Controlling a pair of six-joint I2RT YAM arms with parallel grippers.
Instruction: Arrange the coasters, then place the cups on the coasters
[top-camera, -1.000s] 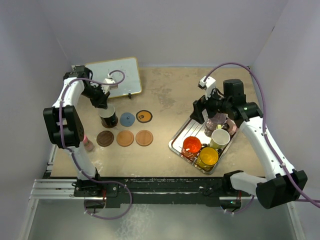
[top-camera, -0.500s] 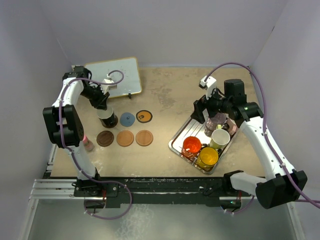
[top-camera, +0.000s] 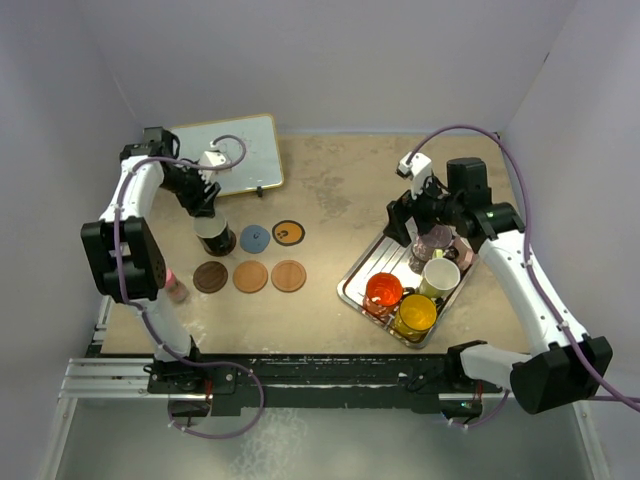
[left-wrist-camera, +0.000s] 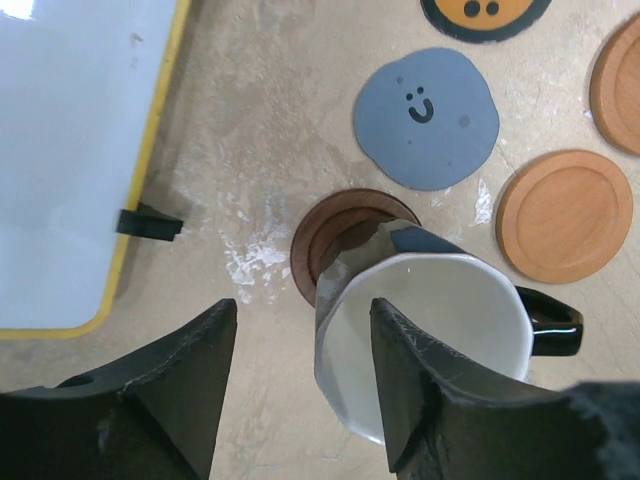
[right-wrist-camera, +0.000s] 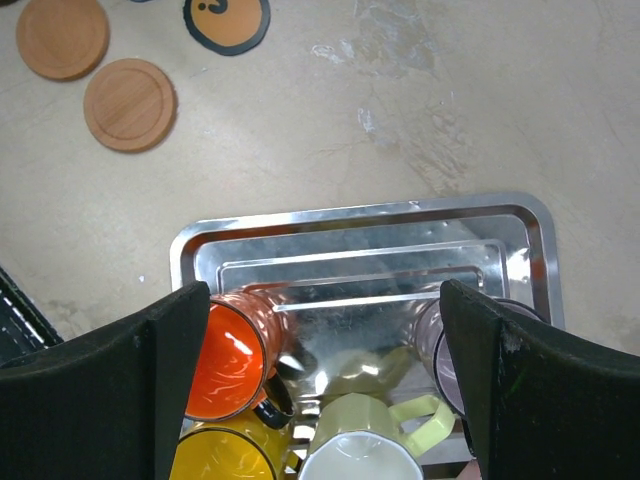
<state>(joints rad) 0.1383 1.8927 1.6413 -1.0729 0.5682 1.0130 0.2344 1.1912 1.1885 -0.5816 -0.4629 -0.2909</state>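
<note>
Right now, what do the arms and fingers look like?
Both the left arm and right arm: white links, black joints. A purple cable loops along each. Fingers black, wedge-shaped. Green light on the right arm.

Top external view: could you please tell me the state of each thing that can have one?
black mug, upright on a dark brown coaster
left hand, open, fingers either side of the mug's wall
right hand, open above the tray
red-orange mug, upright in the tray
yellow mug, upright in the tray
yellow-green mug, upright in the tray
purple mug, upright in the tray
other five coasters, flat, bare
</note>
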